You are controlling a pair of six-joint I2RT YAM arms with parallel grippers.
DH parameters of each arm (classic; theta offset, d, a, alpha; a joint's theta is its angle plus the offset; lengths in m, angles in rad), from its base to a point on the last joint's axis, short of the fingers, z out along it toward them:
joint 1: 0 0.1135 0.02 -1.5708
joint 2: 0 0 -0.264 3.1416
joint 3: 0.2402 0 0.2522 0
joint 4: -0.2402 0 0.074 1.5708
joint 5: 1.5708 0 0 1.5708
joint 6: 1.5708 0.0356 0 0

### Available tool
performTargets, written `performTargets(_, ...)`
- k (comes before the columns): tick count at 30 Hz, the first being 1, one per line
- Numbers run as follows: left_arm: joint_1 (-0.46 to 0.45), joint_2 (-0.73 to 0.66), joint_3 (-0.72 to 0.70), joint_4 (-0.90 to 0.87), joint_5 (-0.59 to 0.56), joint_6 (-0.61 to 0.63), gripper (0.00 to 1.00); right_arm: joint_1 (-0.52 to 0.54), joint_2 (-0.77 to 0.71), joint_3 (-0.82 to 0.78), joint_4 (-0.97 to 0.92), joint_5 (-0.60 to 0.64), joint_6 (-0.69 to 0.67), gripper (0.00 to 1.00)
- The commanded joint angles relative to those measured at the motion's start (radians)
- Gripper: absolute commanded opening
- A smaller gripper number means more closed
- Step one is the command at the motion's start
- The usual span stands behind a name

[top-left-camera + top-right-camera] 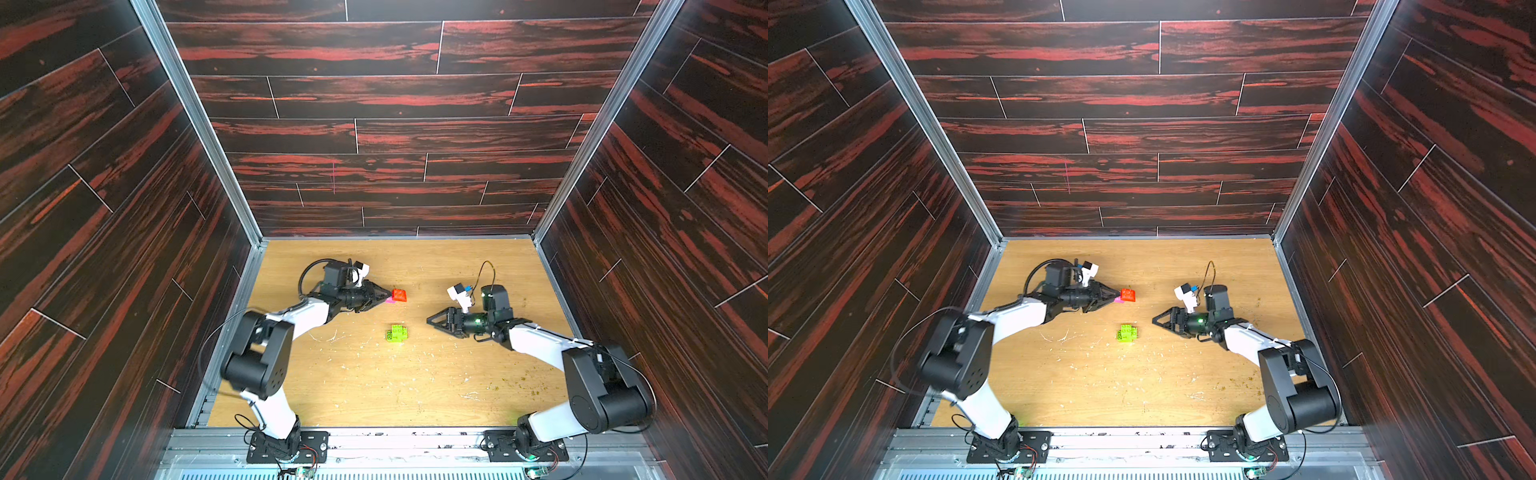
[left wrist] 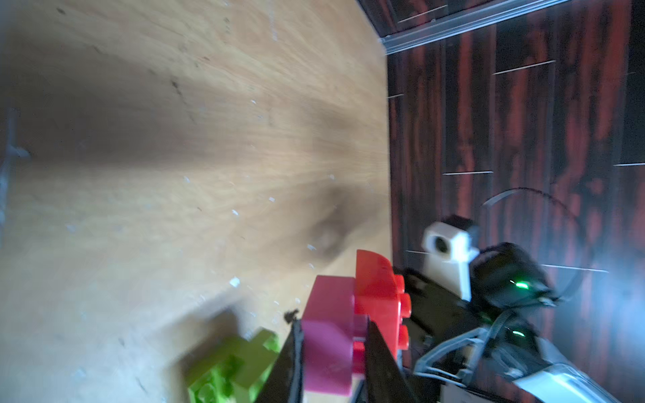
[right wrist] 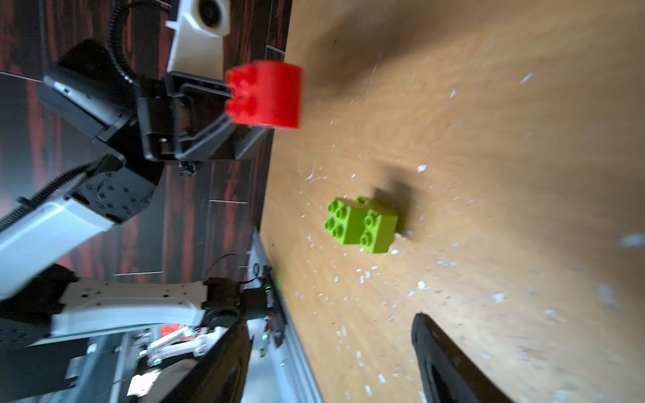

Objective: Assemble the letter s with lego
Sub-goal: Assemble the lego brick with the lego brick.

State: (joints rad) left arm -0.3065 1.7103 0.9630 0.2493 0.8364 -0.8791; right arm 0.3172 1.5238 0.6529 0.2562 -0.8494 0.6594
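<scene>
left hand (image 1: pixel 388 296) is clamped on the pink brick (image 2: pixel 326 335), one finger flat on each side face. red brick (image 1: pixel 399 295) is plugged onto the pink one and sticks out past the fingertips, on the side facing the right arm; its curved face shows in the right wrist view. that pair sits over the far half of the counter (image 1: pixel 374 386), roughly midway between the left and right edges, and throws a shadow on the wood. can't tell for sure whether it clears the surface. lime green cluster (image 1: pixel 397 333) of joined bricks lies on the counter near its centre, closer to the front edge than the held pair and well apart from it. right wrist view shows studs on two stepped faces: two green bricks are clear, and a third is only hinted at behind them. right hand (image 1: pixel 430 321) sits just to the right of the cluster and points at it. its jaws are apart with nothing between them, and it touches no brick. red+pink and green are two separate pieces, not joined. counter is scuffed, with pale flecks across the front half. left wrist view is mildly blurred, and the green cluster is partly cut off by the frame there.
</scene>
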Motion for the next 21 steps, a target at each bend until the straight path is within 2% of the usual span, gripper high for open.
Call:
performTargets(1, 0.001, -0.081, -0.07, 0.072, 0.061, -0.088, 0.21, 0.034, 0.084, -0.028, 0.207, -0.065, 0.2, 0.76)
performTargets(8, -0.003, -0.185, -0.214, 0.213, 0.07, -0.205, 0.21, 0.094, 0.251, -0.049, 0.41, -0.061, 0.334, 0.76)
performTargets(12, -0.014, -0.229, -0.268, 0.257, 0.058, -0.246, 0.21, 0.116, 0.333, -0.014, 0.45, -0.066, 0.354, 0.75)
performTargets(17, -0.025, -0.243, -0.301, 0.289, 0.052, -0.267, 0.21, 0.124, 0.406, 0.005, 0.49, -0.066, 0.379, 0.73)
performTargets(21, -0.034, -0.224, -0.328, 0.384, 0.062, -0.319, 0.21, 0.128, 0.454, 0.021, 0.543, -0.081, 0.429, 0.71)
